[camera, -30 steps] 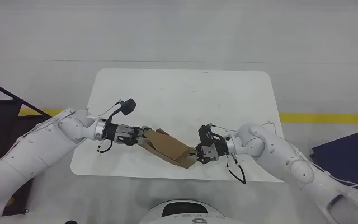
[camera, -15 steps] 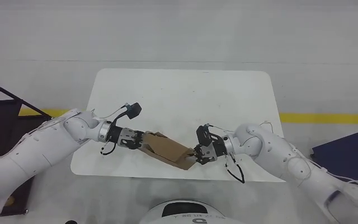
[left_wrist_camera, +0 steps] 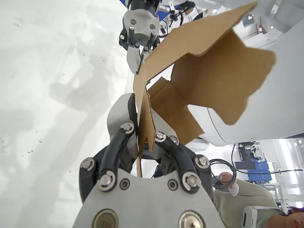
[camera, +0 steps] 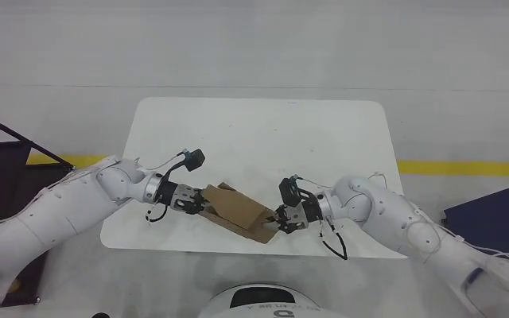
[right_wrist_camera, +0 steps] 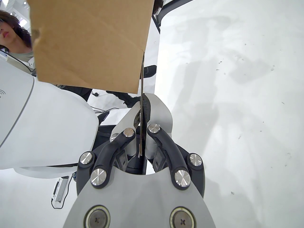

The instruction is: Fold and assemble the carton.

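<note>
Carton (camera: 236,211), plain brown cardboard partly opened, is held at the near edge of a white surface (camera: 262,135). The left jaws are clamped tight on one end, the right jaws on the other. Pale grey floor (camera: 238,48) with a yellow line (camera: 453,168) surrounds the surface.

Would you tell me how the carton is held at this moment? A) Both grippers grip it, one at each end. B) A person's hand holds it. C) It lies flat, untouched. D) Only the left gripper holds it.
A: the left gripper and the right gripper each clamp an edge of the carton, at opposite ends.
</note>
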### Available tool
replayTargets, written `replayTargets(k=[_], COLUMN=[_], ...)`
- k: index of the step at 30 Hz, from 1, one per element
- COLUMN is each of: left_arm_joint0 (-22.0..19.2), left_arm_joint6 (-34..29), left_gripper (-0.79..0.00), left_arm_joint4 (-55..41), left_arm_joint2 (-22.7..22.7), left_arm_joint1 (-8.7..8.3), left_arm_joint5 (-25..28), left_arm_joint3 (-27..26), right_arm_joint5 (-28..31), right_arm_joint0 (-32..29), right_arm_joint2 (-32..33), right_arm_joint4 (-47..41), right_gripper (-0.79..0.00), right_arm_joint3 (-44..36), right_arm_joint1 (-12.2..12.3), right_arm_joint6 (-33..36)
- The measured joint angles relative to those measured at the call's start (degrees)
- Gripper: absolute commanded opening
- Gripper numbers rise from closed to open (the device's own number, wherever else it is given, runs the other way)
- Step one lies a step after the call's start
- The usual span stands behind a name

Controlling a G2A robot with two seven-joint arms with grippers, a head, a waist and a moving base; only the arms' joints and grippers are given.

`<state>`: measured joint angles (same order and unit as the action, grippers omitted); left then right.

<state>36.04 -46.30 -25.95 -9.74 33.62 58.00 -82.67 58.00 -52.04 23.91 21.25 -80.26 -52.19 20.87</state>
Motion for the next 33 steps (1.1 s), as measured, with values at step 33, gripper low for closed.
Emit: replayTargets(k=[33], left_arm_joint0=[6.1], left_arm_joint6=[-22.2], left_gripper=[-0.785], left_arm_joint4=[-49.0], left_arm_joint2=[-15.7], left_arm_joint1=[13.58], left_arm_joint5=[-22.2], left_arm_joint3=[21.6], right_arm_joint5=[0.0], right_arm_joint0=[-11.0], right_arm_joint2=[5.7], right_arm_joint4=[8.4], right_gripper=[-0.52], right_arm_joint3=[-10.9], right_arm_joint1=[9.4], right_arm_joint6=[-44.0])
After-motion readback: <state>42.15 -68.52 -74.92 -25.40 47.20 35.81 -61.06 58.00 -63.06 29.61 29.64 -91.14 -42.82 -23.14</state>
